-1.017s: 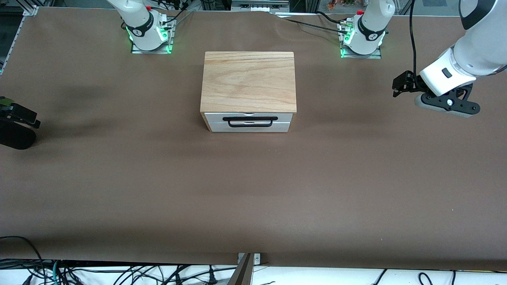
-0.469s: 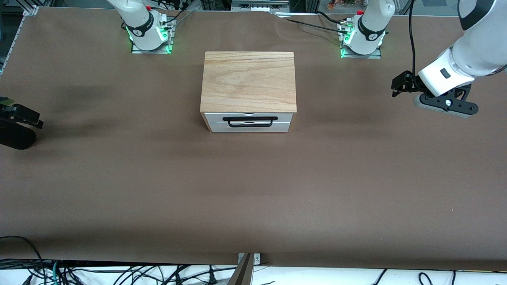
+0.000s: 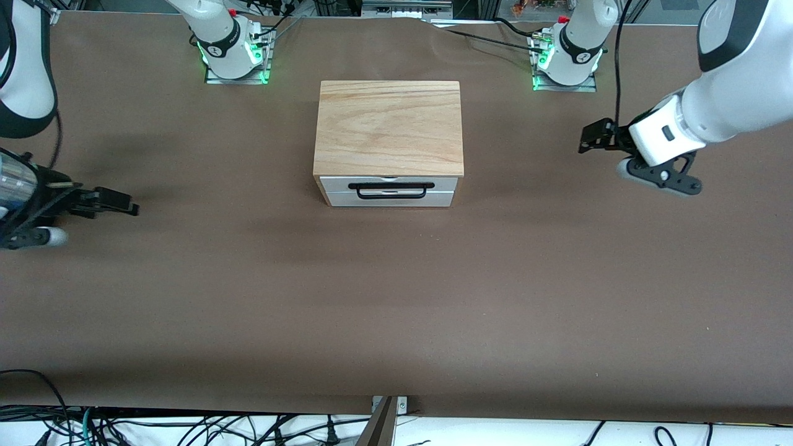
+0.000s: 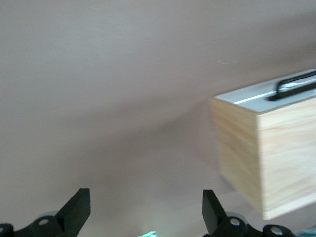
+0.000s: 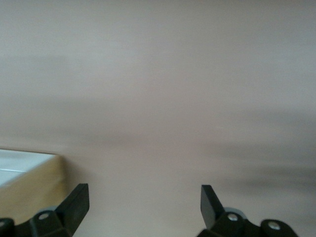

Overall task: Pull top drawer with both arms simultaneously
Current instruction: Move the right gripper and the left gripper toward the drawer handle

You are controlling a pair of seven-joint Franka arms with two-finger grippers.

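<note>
At the middle of the table (image 3: 186,310) stands the wooden box (image 3: 389,127), its white fronts facing the front camera. The top drawer (image 3: 390,182) sits fully in, directly under the box's lid panel, with its thin black bar handle (image 3: 390,185) across the front.

Both arms are off the box. The left gripper (image 3: 596,137) hangs over bare table toward the left arm's end, well apart from the box, jaws wide apart and empty; the left wrist view shows both fingertips (image 4: 79,207) spread with nothing between. The right gripper (image 3: 118,203) is over bare table toward the right arm's end, also well apart from the box, jaws spread and empty.

Judged step: approach. To do it well, each gripper should come round to the front of the box, level with the handle, one toward each end of the bar. Close both at once, then draw straight out at matched speed so the tray does not skew. The box may slide if the pull is jerky.

Count: one box, two white drawer fronts, two arms, two grippers. Handles: one (image 3: 391,196).
</note>
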